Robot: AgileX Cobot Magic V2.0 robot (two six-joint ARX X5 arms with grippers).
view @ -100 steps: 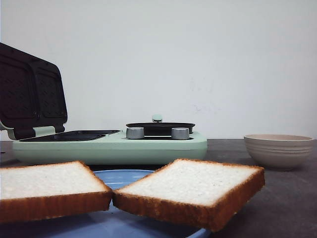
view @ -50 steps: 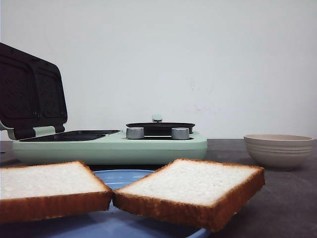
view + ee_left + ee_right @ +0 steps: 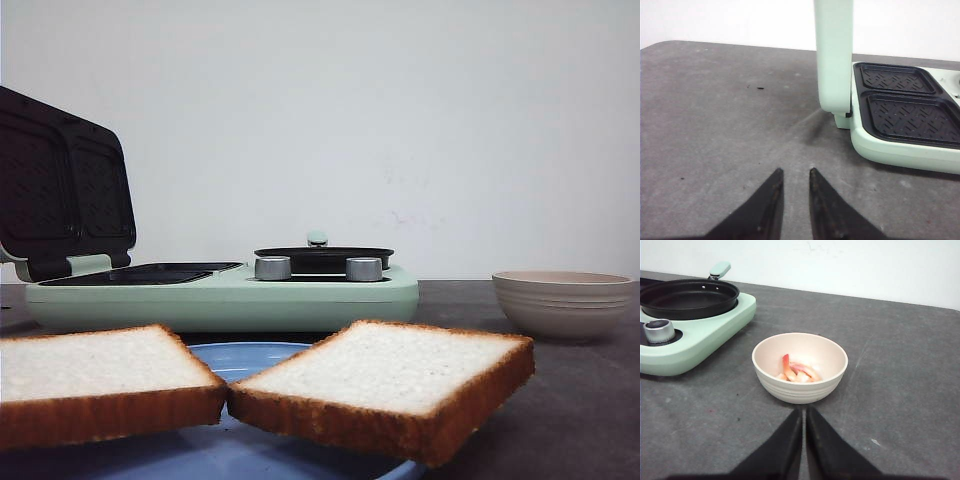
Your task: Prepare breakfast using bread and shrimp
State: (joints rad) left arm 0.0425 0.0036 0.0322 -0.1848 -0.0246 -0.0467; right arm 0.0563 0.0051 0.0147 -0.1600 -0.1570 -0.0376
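Closest to my front camera, the bread sits on the blue plate (image 3: 235, 360): the left slice (image 3: 100, 385) and the right slice (image 3: 390, 385) lie flat with their near corners just about touching, the right one overhanging the plate's rim. Both are well nearer to me than the green sandwich maker (image 3: 225, 290).

I judge this bread light, soft and easily crushed. The white crumb will dent under any firm pinch, so I'd take a slice by its browned crust edge, where it is stiffest. The right slice's overhanging corner looks the easiest place to get one finger underneath. Held by one edge alone, I'd expect the slice to droop.

Neither arm shows in the front view. Through the left wrist camera, the left pincer (image 3: 792, 175) hangs over bare surface (image 3: 715, 125) just beside the sandwich maker's raised lid, fingers a little apart and holding nothing. Through the right wrist camera, the right pincer (image 3: 804, 412) is clenched nearly tip to tip, empty, pointing at the beige bowl (image 3: 800, 367), which stands beside the sandwich maker's pan end.

In that bowl lie the shrimp (image 3: 795, 371), pink and curled; I judge them slippery and small.

Farthest off, the sandwich maker's black grill plates (image 3: 905, 102) lie open and empty, and its round pan (image 3: 687, 297) looks empty too.
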